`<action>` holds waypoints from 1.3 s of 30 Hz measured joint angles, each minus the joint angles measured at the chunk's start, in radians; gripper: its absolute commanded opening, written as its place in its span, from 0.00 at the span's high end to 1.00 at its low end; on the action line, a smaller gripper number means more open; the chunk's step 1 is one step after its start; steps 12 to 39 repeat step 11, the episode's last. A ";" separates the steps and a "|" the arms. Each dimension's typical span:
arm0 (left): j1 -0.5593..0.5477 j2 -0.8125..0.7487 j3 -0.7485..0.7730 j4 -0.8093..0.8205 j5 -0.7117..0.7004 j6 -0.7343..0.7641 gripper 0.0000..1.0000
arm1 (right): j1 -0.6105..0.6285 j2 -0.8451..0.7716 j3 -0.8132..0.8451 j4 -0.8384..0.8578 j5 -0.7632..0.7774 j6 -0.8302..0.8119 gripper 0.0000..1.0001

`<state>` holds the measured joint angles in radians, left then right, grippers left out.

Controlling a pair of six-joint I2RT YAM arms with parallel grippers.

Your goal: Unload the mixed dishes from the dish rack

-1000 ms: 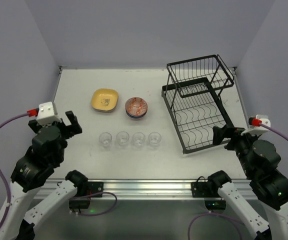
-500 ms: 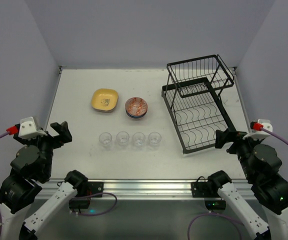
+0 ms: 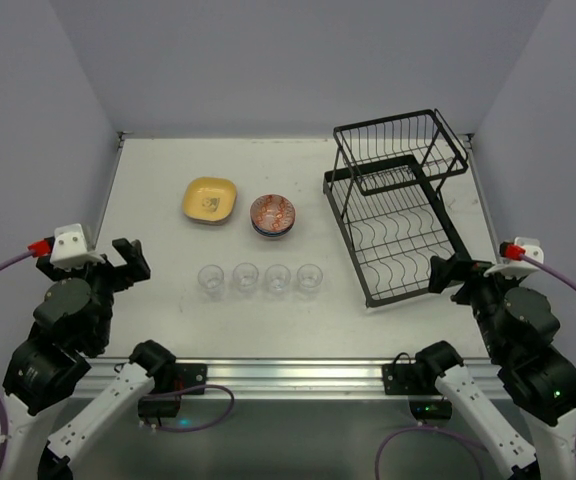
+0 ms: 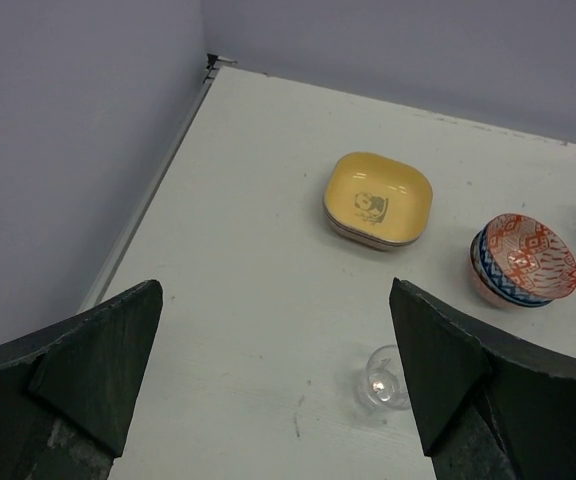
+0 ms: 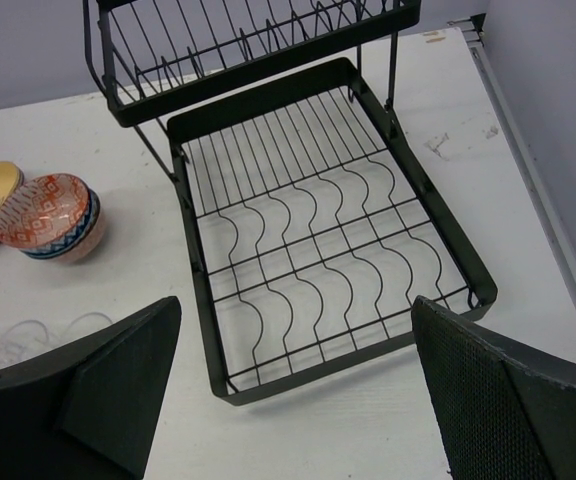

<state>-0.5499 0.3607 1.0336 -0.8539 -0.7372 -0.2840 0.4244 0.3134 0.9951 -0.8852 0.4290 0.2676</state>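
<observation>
Four glasses (image 3: 245,277): in a row on the table (image 3: 168,325).
Yellow plate (image 3: 209,200), bowl stack (image 3: 272,214): side by side behind them.
Dish rack (image 3: 398,215): right side of table.
My left pincer (image 3: 128,262): fingers apart, at left edge.
My right pincer (image 3: 448,275): fingers apart, facing the rack.
</observation>
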 measured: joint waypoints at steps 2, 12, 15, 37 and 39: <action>0.000 0.010 0.000 0.000 0.000 0.002 0.00 | 0.000 0.000 -0.007 0.008 0.000 0.000 0.01; 0.000 0.037 -0.002 0.001 0.001 0.015 0.00 | 0.000 0.000 -0.023 0.035 0.002 0.000 0.01; 0.000 0.037 -0.002 0.001 0.001 0.015 0.00 | 0.000 0.000 -0.023 0.035 0.002 0.000 0.01; 0.000 0.037 -0.002 0.001 0.001 0.015 0.00 | 0.000 0.000 -0.023 0.035 0.002 0.000 0.01; 0.000 0.037 -0.002 0.001 0.001 0.015 0.00 | 0.000 0.000 -0.023 0.035 0.002 0.000 0.01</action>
